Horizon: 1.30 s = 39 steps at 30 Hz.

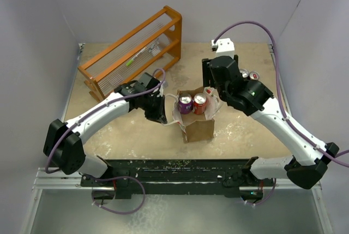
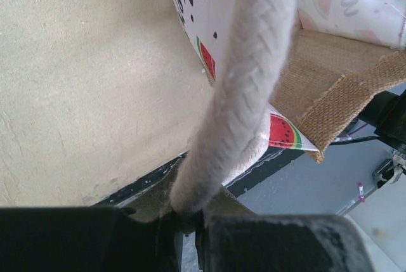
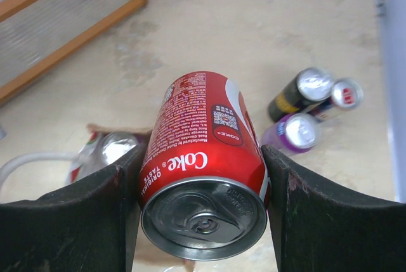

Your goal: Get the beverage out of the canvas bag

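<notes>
Canvas bag (image 1: 199,129) sat mid-bench, a bit toward the near edge, mouth open. Left gripper (image 1: 159,111) was at the bag's left side, jaws pinched tight on one white rope handle (image 2: 244,94). Right gripper (image 3: 202,180) was up beyond the bag's far-right side, jaws clamped across a red Coke can (image 3: 203,139), one finger on each flank. In the top view another red can sat in the right half of the bag mouth, just beside a purple can (image 1: 185,103) inside the bag. The held Coke's base was clear of the rim. Three loose cans (image 3: 298,97) stood grouped toward the far-right corner of the bench (image 1: 245,130). Orange wooden rack (image 1: 136,48) was at the far-left corner.
</notes>
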{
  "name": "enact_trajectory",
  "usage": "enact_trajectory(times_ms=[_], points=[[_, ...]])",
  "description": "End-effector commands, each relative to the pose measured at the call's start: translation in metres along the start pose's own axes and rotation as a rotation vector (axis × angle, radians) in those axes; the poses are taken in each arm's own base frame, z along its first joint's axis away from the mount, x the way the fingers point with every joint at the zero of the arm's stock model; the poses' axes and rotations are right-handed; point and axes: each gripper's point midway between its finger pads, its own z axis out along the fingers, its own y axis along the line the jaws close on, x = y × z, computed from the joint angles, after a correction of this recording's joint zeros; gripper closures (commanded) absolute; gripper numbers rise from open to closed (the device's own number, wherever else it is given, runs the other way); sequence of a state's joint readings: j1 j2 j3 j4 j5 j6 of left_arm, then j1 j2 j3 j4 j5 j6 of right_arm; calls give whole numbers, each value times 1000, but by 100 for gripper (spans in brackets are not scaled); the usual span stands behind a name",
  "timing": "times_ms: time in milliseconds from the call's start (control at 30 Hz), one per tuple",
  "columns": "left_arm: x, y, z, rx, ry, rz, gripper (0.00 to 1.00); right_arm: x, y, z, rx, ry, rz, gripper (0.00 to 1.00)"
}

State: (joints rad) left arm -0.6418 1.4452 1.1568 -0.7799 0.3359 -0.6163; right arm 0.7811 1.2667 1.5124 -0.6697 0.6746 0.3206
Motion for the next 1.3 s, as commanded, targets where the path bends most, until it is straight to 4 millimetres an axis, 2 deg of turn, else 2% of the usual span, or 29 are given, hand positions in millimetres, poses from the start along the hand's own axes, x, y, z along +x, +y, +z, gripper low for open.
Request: enact_trajectory(times_ms=[0,133,267,367,500,700,867,1100,1167,1267], points=[[-14,-5,-2,-1,-20,43,100,-74,-43,-11,195,-248,29,100],[-14,-2,2,-12,-2,57,100,-85,-70,3,303,-267,15,100],[-15,-2,7,-12,14,68,100,-87,-116,22,386,-235,77,100],[-16,-1,10,-20,32,86,100,-80,-148,29,440,-187,137,100],[-18,3,16,-32,54,111,100,-48,-191,30,524,-75,259,100],[-20,4,25,-32,85,134,100,33,-234,24,639,122,391,100],[-22,4,24,-31,90,157,100,82,-244,37,607,234,462,100],[-25,10,21,-52,103,186,100,140,-235,92,362,475,487,100],[-28,11,20,-57,105,194,100,151,-242,97,379,513,464,100],[-30,12,22,-57,111,205,100,151,-252,105,394,500,423,100]])
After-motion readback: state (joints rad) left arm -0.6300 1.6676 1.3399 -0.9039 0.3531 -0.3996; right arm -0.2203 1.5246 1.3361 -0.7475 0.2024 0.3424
